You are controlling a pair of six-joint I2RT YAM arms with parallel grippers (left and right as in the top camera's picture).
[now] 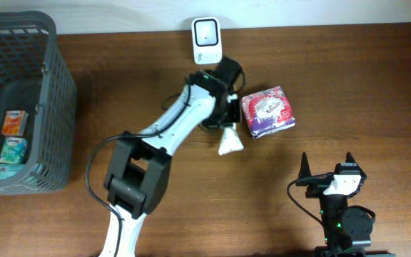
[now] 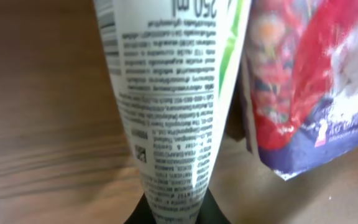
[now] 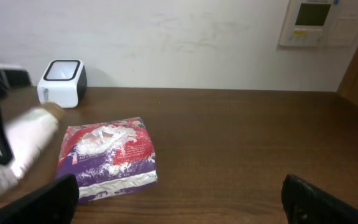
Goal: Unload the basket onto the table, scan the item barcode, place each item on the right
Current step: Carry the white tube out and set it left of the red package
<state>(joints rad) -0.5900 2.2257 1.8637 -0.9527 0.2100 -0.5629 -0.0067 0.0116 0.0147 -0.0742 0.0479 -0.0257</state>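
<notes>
The item in hand is a white tube (image 2: 173, 106) with fine black print and a green stripe; no barcode is clearly readable on it. My left gripper (image 2: 174, 214) is shut around the tube's middle. From overhead, the left gripper (image 1: 225, 120) hovers just below the white barcode scanner (image 1: 207, 39), and the tube (image 1: 230, 141) points toward the table's front. A red and purple packet (image 1: 267, 112) lies right beside the tube. My right gripper (image 3: 182, 205) stands open over bare wood at the front right, holding nothing.
A grey mesh basket (image 1: 56, 78) at the far left holds several small cartons. In the right wrist view the scanner (image 3: 62, 82) stands against the white wall, with the packet (image 3: 107, 158) in front of it. A wall panel (image 3: 319, 22) hangs behind.
</notes>
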